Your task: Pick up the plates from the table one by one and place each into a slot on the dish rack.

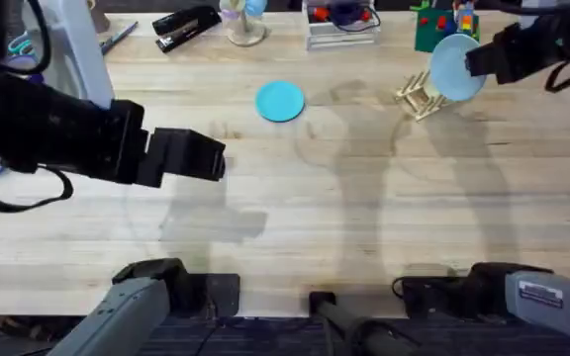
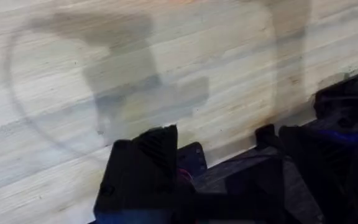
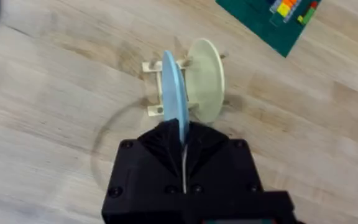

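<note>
At the left of the overhead view, the left end effector [image 1: 218,158] hangs over bare table [image 1: 295,237], its dark body reaching in from the left edge. Its fingers are wide open (its own wrist view gives a dark blurred finger [image 2: 145,168] over wood grain and the arm bases). Its shadow lies on the planks just below it.

Toward the middle, the teal plate [image 1: 280,101] lies flat on the table, well apart from both arms. Behind it along the far edge sit a black stapler [image 1: 184,24] and a clear organiser tray [image 1: 339,28].

Farther right stands the dish rack [image 1: 416,95], a small frame of thin wooden dowels. A cream-yellow plate [image 3: 207,81] stands upright in one of its slots. The right end effector [image 1: 475,61] is closed on the pale blue plate [image 1: 455,67], pinching its rim so the plate stands on edge (nearly vertical in the right wrist view). Its lower edge is above or among the rack's dowels [image 3: 160,87], just beside the cream-yellow plate; which of the two, and whether it touches the rack's base, cannot be told. A green board [image 3: 272,22] with coloured blocks lies beyond the rack.
</note>
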